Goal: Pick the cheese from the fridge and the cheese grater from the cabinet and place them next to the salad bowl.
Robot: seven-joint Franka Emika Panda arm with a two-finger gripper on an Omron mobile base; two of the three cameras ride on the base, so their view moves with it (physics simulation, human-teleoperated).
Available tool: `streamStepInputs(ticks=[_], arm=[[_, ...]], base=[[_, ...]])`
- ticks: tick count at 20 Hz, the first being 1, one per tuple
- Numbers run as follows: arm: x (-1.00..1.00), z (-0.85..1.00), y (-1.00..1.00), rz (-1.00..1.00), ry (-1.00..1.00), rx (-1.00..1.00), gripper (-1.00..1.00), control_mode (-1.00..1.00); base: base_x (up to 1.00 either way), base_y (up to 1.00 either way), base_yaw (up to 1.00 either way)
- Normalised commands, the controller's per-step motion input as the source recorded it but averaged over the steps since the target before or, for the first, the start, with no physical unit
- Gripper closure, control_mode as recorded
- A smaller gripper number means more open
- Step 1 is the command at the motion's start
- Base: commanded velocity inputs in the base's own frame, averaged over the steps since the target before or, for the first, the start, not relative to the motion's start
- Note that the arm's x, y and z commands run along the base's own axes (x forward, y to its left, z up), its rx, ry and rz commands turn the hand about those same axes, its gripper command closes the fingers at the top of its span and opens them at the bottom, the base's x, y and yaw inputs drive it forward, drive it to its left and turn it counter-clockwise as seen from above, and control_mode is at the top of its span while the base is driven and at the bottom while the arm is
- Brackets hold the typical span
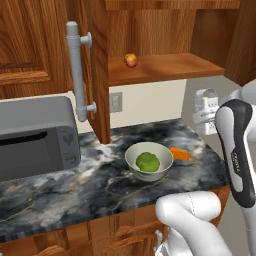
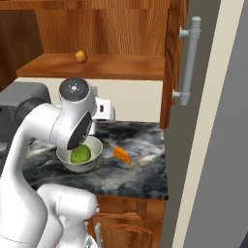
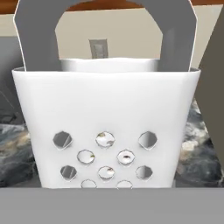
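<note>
The cheese grater (image 3: 107, 131) is white with a grey loop handle and rows of dark round holes. The bowl (image 1: 148, 161) is off-white around a green leafy ball. The cheese (image 2: 122, 155) is bright orange on the black, grey-veined marble counter (image 1: 75, 185). The cabinet (image 1: 150, 30) is reddish-brown grained wood.

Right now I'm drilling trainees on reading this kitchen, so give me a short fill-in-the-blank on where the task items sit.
1. The cheese lies on the ____ beside the salad bowl.
2. The green leafy ball sits inside the ____.
3. In the hand view the cheese grater is close before the camera, its loop ____ at the top.
4. A small round fruit rests on the shelf of the open ____.

Missing words: counter; salad bowl; handle; cabinet
</note>
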Motion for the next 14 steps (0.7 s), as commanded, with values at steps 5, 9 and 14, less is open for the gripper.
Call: streamStepInputs(ticks=[5, 9, 14], arm=[[-0.01, -0.74, 0.00, 0.08, 0.00, 0.00, 1.00, -1.00], [0.00, -0.67, 0.00, 0.06, 0.00, -0.02, 1.00, -1.00], [0.04, -0.23, 0.00, 0.06, 0.00, -0.02, 1.00, -1.00]], base=[[0.00, 0.00, 0.00], [0.00, 0.00, 0.00], [0.00, 0.00, 0.00]])
